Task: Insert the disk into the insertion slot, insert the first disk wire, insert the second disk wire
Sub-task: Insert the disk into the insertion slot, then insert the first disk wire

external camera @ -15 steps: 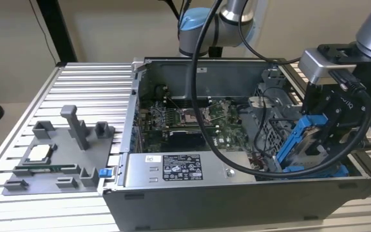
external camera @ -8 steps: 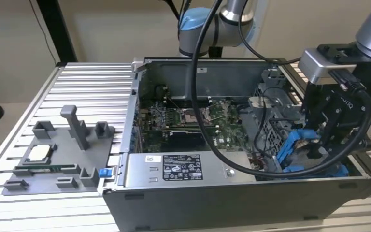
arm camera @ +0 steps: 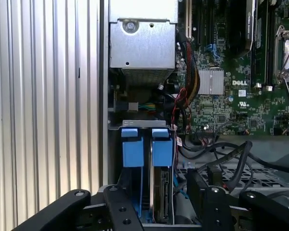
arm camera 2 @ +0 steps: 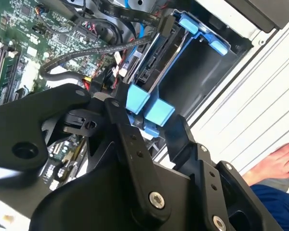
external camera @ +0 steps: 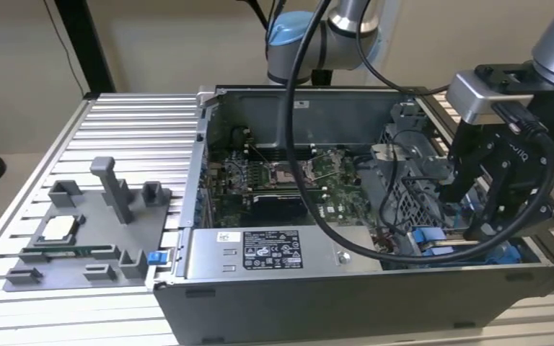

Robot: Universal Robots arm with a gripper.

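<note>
The disk (arm camera: 160,192) stands on edge in the insertion slot (arm camera: 132,144), under the right-hand one of two bright blue tabs. In the second wrist view the disk (arm camera 2: 156,57) sits between the slot's blue rails (arm camera 2: 202,33). A black connector on a flat cable (arm camera 2: 166,24) rests at its far end; I cannot tell whether it is plugged in. A thin blue wire (arm camera 2: 139,38) runs beside it. My gripper (arm camera: 159,192) (arm camera 2: 147,115) is open, with its fingers astride both blue tabs. In the exterior view, the gripper (external camera: 464,214) hangs over the case's front right corner.
The open computer case holds a motherboard (external camera: 277,180) and a grey labelled power-supply box (external camera: 257,252). A grey fixture tray (external camera: 84,231) lies on the ridged metal table (arm camera: 43,96) at the exterior view's left. A person's hand (arm camera 2: 279,163) rests on the table beside the case.
</note>
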